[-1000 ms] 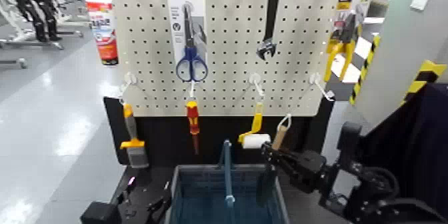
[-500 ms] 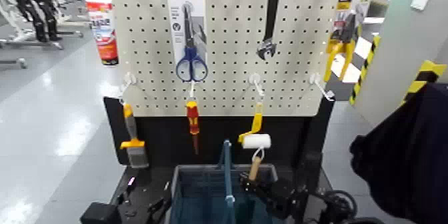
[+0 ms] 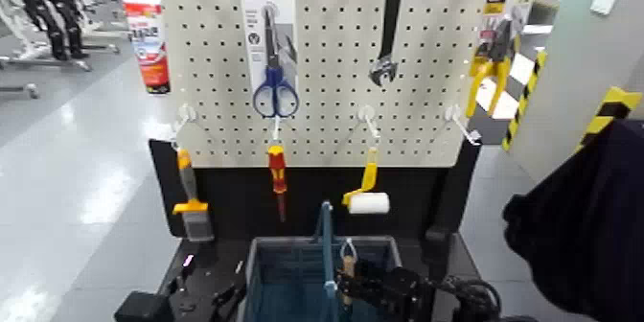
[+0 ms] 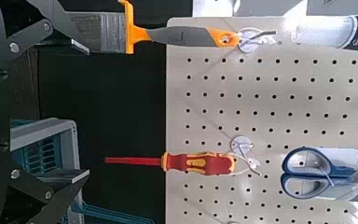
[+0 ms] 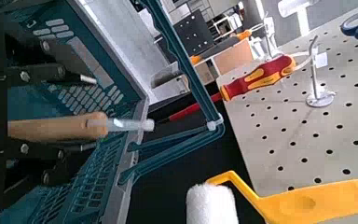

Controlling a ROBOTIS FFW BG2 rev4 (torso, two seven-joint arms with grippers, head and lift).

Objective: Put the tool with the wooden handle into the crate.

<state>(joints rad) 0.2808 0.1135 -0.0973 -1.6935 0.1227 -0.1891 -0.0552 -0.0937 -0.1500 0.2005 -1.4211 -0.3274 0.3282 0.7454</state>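
Snagging is our main risk: the crate (image 3: 287,278) has a blue bar handle (image 3: 326,244) just beside the tool with the wooden handle (image 3: 347,266), which the right gripper (image 3: 369,283) has just released over the crate's interior. The release could bounce it out. Left gripper (image 4: 14,112) idles below left, fingers spread. We cannot see the tool's head.

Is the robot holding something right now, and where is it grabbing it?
No. The right gripper has just released the tool with the wooden handle over the crate. The left gripper holds nothing.
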